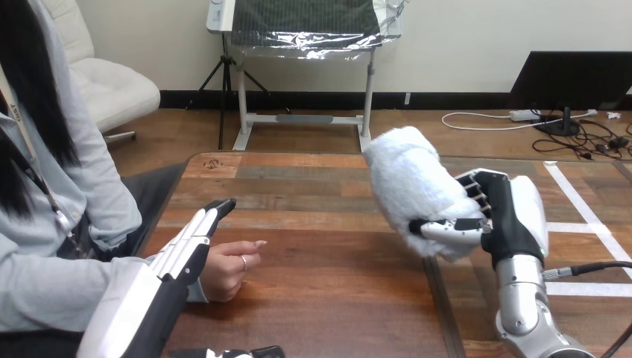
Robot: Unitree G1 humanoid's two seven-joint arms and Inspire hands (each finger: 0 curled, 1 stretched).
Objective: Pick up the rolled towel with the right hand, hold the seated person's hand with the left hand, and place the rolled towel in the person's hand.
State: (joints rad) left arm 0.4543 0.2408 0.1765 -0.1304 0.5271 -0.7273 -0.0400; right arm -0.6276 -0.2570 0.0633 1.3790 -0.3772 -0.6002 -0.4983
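Observation:
My right hand (pixel 507 216) is raised above the table's right half, its thumb and fingers curled round a white rolled towel (pixel 414 186) that tilts up and to the left. At the left, my left hand (pixel 186 250) hovers with straight fingers above the table, in front of the person's wrist. The person's hand rests loosely curled on the table, its fingers pointing right. I see no finger of mine wrapped round it. The towel hangs well to the right of the person's hand.
The wooden table (pixel 328 291) stretches between both hands, with its far edge near the top of the brown surface. White tape strips (pixel 581 205) mark the table's right side. The person sits close at the left edge.

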